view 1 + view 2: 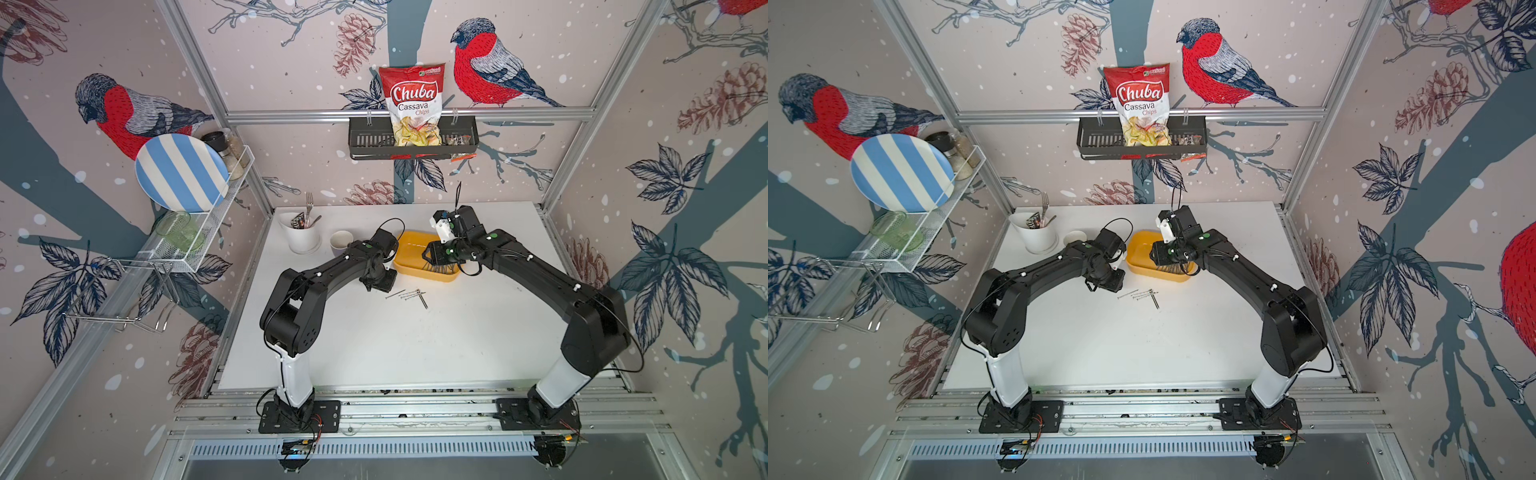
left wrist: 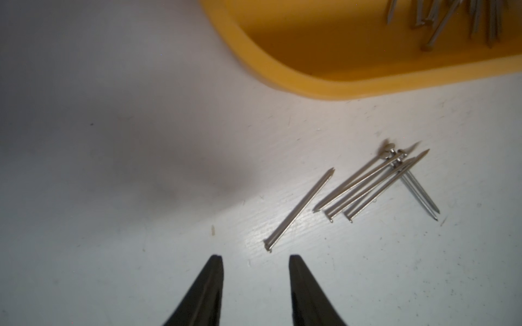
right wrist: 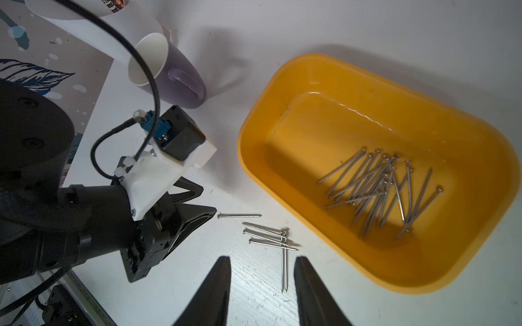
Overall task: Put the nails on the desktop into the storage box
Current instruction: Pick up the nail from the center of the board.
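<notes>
Blunt black tips of the left gripper (image 2: 255, 258) fill the near edge of the left wrist view. They are parted a moderate way with nothing between them, and just ahead of them lies a lone nail (image 2: 300, 207), head end closest. Beyond it a loose bundle of nails (image 2: 375, 186) rests on the white desktop (image 2: 113, 84): three roughly parallel and close together, with two more crossing at their far ends. Both top views place this group (image 1: 409, 295) just in front of the yellow storage box (image 1: 409, 253), clear of its wall. A heap of nails (image 3: 378, 192) already lies inside, toward one end. The right gripper (image 3: 262, 259), likewise parted and empty, hangs over the box's near end in a top view. The purple mug (image 3: 175, 79) and white utensil holder (image 1: 300, 239) stand off to the box's left, out of the way. The step in hand looks like the left arm's pick of the lone nail, with most of the job done. Since that nail lies aslant to the jaws, the wrist should probably turn until they straddle the shank crosswise near its middle. The tips should then come down to touch the desktop and close fully. So thin a shank may roll or pivot, so lift it level, clear the rim and let go low inside. The right arm should first move off the box.
</notes>
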`<state>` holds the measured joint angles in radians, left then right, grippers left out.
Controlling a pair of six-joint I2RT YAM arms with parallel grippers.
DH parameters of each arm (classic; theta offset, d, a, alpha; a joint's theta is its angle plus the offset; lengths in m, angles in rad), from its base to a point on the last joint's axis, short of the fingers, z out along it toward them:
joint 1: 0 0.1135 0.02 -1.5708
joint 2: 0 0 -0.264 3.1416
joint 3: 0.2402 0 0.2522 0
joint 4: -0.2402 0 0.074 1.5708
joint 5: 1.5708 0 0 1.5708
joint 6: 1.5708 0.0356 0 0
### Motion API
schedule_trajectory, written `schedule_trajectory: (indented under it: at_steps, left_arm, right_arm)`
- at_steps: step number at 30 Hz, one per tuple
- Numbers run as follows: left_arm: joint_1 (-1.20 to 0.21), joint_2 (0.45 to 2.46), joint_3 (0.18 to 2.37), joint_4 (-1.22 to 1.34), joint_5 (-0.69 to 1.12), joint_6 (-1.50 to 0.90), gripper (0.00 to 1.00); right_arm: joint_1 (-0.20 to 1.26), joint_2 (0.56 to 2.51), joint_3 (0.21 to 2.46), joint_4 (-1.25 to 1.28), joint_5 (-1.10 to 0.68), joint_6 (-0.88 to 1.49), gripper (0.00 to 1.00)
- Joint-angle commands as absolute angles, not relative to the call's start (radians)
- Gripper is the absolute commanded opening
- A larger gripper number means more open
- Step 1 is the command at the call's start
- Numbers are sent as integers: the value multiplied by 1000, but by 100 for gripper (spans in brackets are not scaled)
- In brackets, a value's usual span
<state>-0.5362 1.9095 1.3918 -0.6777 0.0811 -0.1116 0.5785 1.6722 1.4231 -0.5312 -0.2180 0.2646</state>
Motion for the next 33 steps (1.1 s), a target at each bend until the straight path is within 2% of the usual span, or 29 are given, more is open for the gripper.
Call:
schedule_trajectory:
  at_steps: [1, 16, 22, 26, 28, 30, 33]
  left_arm:
    - [-553, 1945, 1414, -718, 101, -38, 42]
    - [-561, 2052, 1421, -751, 85, 1, 40]
    - [-581, 2041, 1373, -760, 95, -3, 17]
    - [-589, 2026, 1311, -762, 98, -14, 7]
    - [-591, 2017, 1290, -765, 100, -24, 6]
    - [-591, 2011, 1275, -772, 104, -29, 0]
    - [-592, 2010, 1263, -786, 106, -38, 0]
  right_arm:
    - [560, 1647, 1402, -530, -214, 273, 43]
    - [534, 1610, 1352, -503, -220, 282, 45]
    - [535, 1618, 1347, -490, -218, 283, 45]
    - [535, 1625, 1341, -477, -227, 288, 46]
    - [534, 1629, 1339, -471, -230, 287, 46]
    - [535, 1631, 1339, -466, -232, 288, 46]
    - [537, 1636, 1341, -460, -234, 288, 46]
